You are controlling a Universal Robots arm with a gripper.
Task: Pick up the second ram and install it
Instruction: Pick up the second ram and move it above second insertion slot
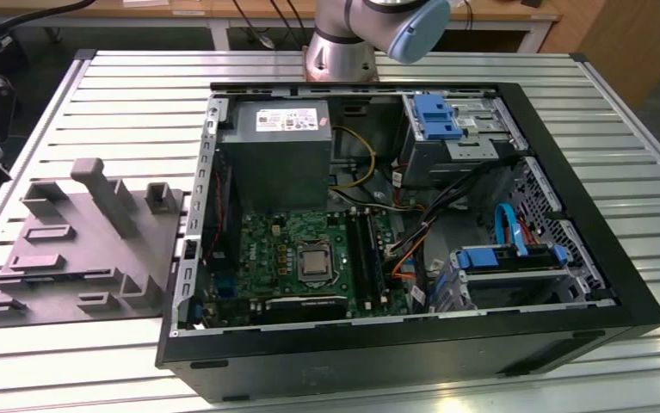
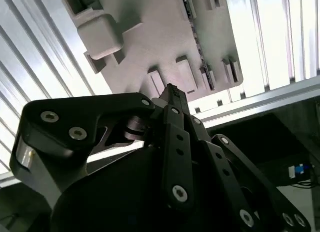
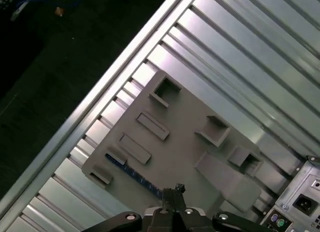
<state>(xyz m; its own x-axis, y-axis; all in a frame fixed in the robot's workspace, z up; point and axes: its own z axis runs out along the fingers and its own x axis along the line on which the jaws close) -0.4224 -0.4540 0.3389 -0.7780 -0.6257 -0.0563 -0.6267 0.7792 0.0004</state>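
Pinched narrow, my black link-fingered claw (image 3: 176,188) has its two tips pressed together with nothing between them, and I see it so in both wrist views. I hold it above the pale grey moulded plastic fixture tray (image 3: 190,117), which lies flat on the ribbed aluminium slat table (image 3: 250,47). My tips are well clear of the tray.

The long, thin dark-blue memory stick (image 3: 132,173) that I am after sits on that tray, lying across the tray from the side away from the computer towards the computer, parallel to the table's slats. In the first wrist view my tips appear just beside one end of it, not touching it. In the second wrist view the same stick (image 2: 194,27) shows as a thin dark strip running down the tray beyond my tips.

In the exterior view the tray (image 1: 77,249) lies at the exterior view's left, just beside the open black tower computer case (image 1: 639,301), which lies on its side on the table. Inside the case I see the grey metal power-supply box (image 1: 272,163), the green motherboard (image 1: 272,249) next to it, and the long black plastic memory slots (image 1: 364,245) on that board. The silver base of my arm (image 1: 342,43) stands behind the case.
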